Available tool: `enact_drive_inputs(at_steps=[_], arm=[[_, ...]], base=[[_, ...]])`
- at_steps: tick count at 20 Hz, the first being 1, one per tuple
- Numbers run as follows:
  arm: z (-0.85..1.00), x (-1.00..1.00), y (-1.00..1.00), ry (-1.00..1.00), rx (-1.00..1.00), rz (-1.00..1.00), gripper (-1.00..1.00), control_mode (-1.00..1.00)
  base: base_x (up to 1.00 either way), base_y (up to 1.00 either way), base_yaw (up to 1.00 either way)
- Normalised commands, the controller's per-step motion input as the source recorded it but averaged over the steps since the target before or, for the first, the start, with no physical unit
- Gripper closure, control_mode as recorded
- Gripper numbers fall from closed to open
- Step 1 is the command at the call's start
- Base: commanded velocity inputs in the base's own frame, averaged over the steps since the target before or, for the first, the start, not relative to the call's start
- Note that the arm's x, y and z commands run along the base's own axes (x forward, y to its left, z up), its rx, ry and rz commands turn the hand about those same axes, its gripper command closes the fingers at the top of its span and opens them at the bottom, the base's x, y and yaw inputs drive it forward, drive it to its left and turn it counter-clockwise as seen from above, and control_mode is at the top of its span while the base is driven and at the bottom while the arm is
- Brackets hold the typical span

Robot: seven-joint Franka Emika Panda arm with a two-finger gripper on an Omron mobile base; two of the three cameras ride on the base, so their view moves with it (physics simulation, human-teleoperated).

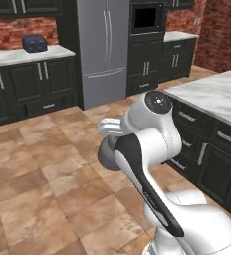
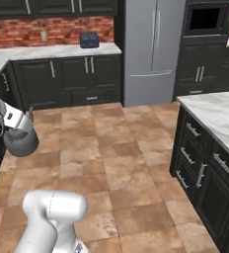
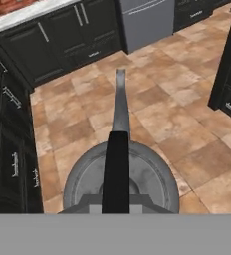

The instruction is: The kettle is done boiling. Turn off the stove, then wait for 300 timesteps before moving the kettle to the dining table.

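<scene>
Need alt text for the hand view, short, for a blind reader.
Seen from above, the grey kettle hangs over the tan tiled floor, its dark handle running up from the bottom edge where the end effector holds it, spout pointing away. Dark cabinets and the steel fridge line the far side, and the corner of the island's dark base is at right.

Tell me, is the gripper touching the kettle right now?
Touching. In the right base view the kettle hangs above the floor from the gripper, shut on its handle.
</scene>
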Motion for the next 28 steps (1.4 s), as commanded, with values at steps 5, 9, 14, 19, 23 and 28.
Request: enact_drive_inputs(at_steps=[5, 9, 14, 19, 23, 28], arm=[[0.00, 0.00, 0.00, 0.00, 0.00, 0.00, 1.00, 1.00], [0.00, 0.00, 0.00, 0.00, 0.00, 0.00, 1.00, 1.00], [0.00, 0.00, 0.00, 0.00, 0.00, 0.00, 1.00, 1.00], [0.00, 0.00, 0.00, 0.00, 0.00, 0.00, 1.00, 1.00], [0.00, 0.00, 0.00, 0.00, 0.00, 0.00, 1.00, 1.00], [0.00, 0.00, 0.00, 0.00, 0.00, 0.00, 1.00, 1.00]], base=[[0.80, 0.00, -0.35], [0.91, 0.00, -0.33], [0.93, 0.00, -0.32], [0.92, 0.00, -0.32], [0.88, 0.04, -0.33], [0.79, 0.29, -0.36]])
